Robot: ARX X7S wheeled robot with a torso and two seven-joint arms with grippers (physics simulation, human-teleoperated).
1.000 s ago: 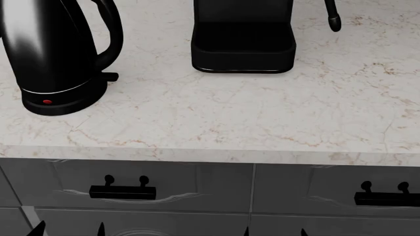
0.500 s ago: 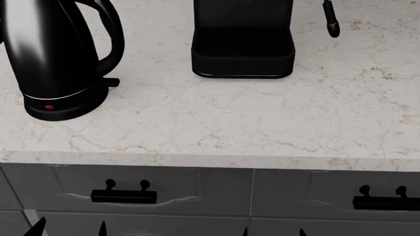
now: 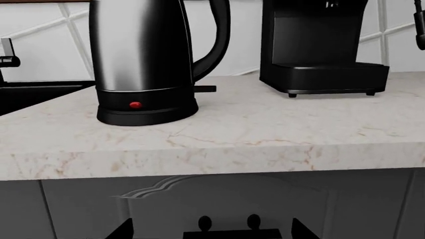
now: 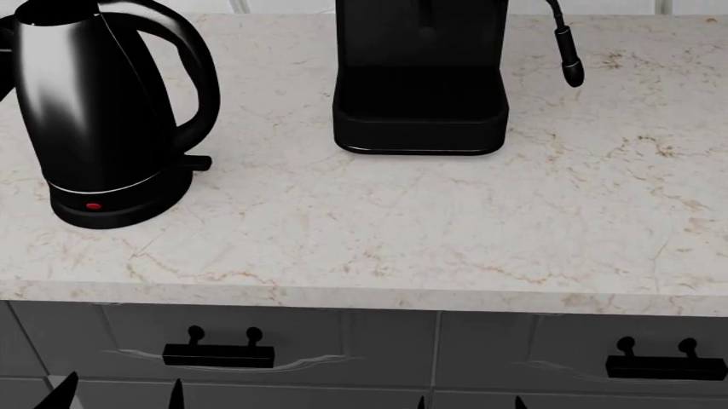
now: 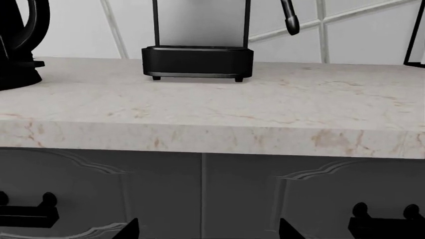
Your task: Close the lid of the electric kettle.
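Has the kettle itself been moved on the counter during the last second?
No. The electric kettle sits lower in the head view, but the coffee machine and counter edge dropped equally, so the camera tilted, not the kettle.

The light is even and fairly bright, with no hard-edged shadows on the pale worktop point(image 4: 455, 213). A broad whitish glare runs down the glossy side of the kettle point(image 4: 85, 111); in the left wrist view the same body point(image 3: 141, 50) shines almost silver. The coffee machine point(image 4: 421, 77) stays flatly black, with only a thin bright line along its base. All three views are sharp throughout, showing no blur or edge distortion.
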